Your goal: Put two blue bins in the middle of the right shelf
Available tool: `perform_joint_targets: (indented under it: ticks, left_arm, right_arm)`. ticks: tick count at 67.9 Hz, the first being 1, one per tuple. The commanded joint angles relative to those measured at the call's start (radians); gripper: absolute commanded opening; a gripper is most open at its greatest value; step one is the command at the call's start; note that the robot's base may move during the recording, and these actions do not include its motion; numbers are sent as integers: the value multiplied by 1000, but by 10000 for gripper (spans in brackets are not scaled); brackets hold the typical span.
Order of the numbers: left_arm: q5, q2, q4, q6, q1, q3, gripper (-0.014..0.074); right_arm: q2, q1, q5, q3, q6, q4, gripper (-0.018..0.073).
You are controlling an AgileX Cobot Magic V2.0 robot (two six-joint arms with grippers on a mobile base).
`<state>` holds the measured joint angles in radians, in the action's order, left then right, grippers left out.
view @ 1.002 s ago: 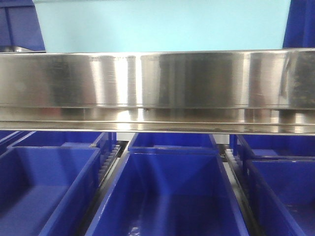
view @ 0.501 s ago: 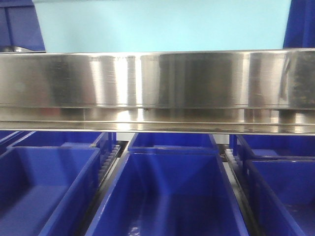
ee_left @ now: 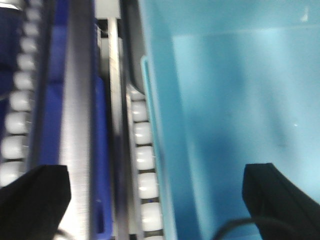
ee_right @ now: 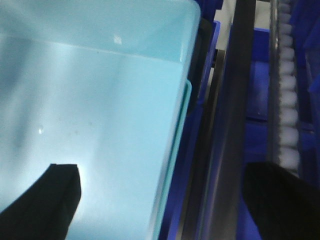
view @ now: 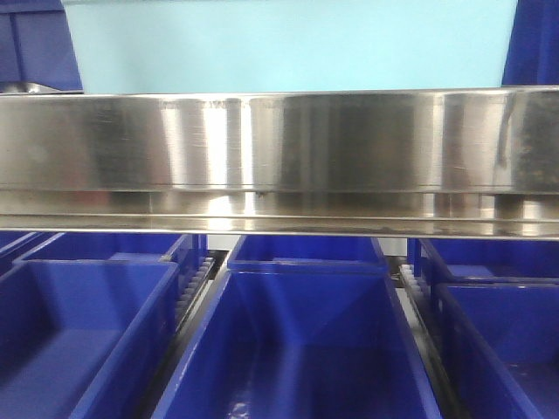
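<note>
A pale sky-blue bin (view: 288, 44) fills the top of the front view, its wall rising behind the steel shelf beam (view: 279, 148). In the left wrist view the same pale bin (ee_left: 240, 100) lies on the right. My left gripper (ee_left: 155, 200) is open, one finger outside the bin's left wall and one inside. In the right wrist view the bin (ee_right: 90, 100) fills the left. My right gripper (ee_right: 165, 200) is open astride its right wall. A second teal rim lip (ee_right: 186, 100) shows just under the upper rim. I cannot tell whether two bins are nested.
Royal-blue crates (view: 297, 340) stand in rows under the beam, more at the top corners (view: 35, 44). White rollers (ee_left: 142, 135) run beside the bin's left wall. A steel rail (ee_right: 225, 125), blue crates and more rollers (ee_right: 287, 100) lie to its right.
In the front view the pale bin's left edge has crept slightly to the right. Nothing else has visibly moved.
</note>
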<state>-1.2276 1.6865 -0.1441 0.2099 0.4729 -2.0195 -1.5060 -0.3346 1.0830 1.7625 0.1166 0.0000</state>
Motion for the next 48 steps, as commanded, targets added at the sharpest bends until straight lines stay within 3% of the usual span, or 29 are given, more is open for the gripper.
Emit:
perform_joint_targets:
  ticks: [1,10,18,33,48]
  left_arm:
    - [7,-25,-28,-11,2,-7,601]
    - [7,-25,-23,-15,2,19,599]
    - [7,-25,-8,-15,2,97,586]
    - [83,-25,103,-15,2,304,542]
    - [95,-25,111,-15,2,396,536]
  right_arm:
    - [20,2,48,9,7,-18,538]
    - [14,2,80,-28,35,-18,538]
    - [11,2,27,-105,69,-18,538]
    - [11,2,-83,-249,94,42,538]
    - [11,2,-111,-316,94,56,538]
